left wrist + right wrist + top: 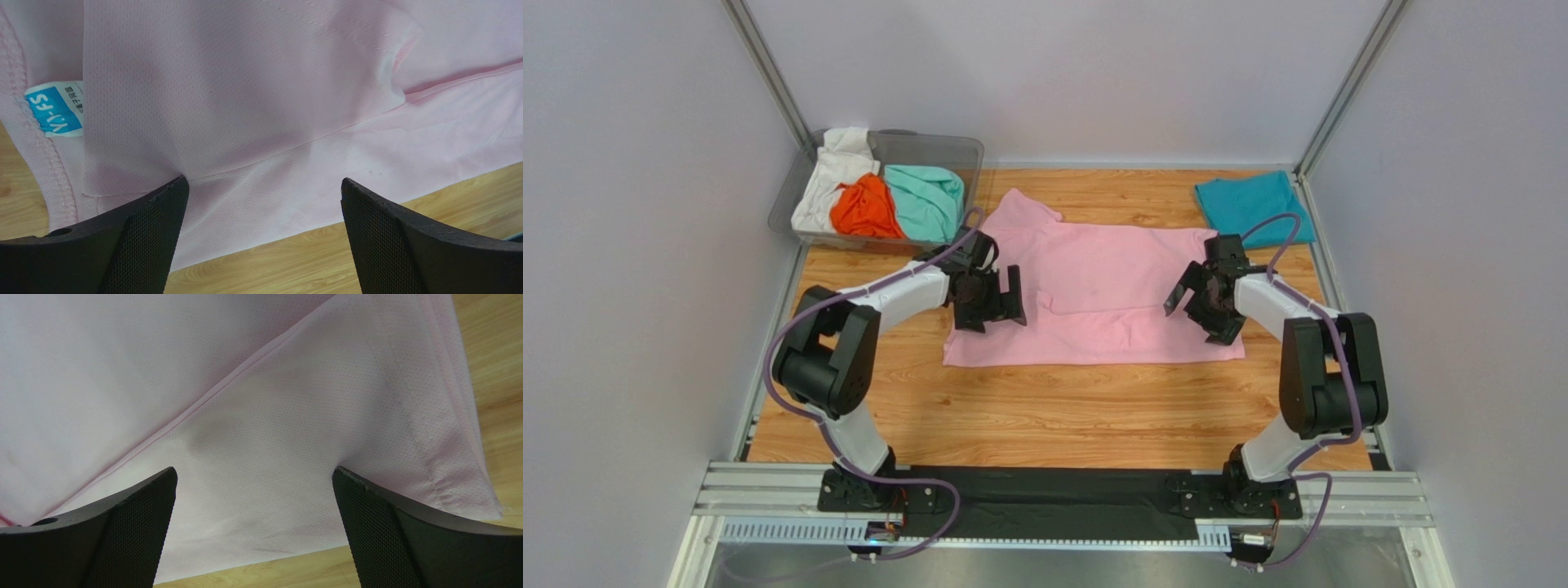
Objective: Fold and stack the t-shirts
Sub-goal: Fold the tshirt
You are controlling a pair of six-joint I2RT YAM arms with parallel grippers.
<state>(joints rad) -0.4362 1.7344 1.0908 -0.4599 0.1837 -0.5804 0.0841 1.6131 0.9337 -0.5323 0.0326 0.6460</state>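
Folding in hand: pink tee centre frame, partly folded. Left gripper, right gripper spread, empty, over its ends. Next: pinch edges.

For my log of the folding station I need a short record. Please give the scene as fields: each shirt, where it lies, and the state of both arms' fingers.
pink t-shirt: spread on the table, partly folded
neck label: blue, at the shirt's left end
teal t-shirt: folded, far right corner
bin: far left corner, holds the white t-shirt, orange t-shirt and mint-green t-shirt, all unfolded
left fingers: open, over the pink t-shirt near the label
right fingers: open, over its right end
held: nothing
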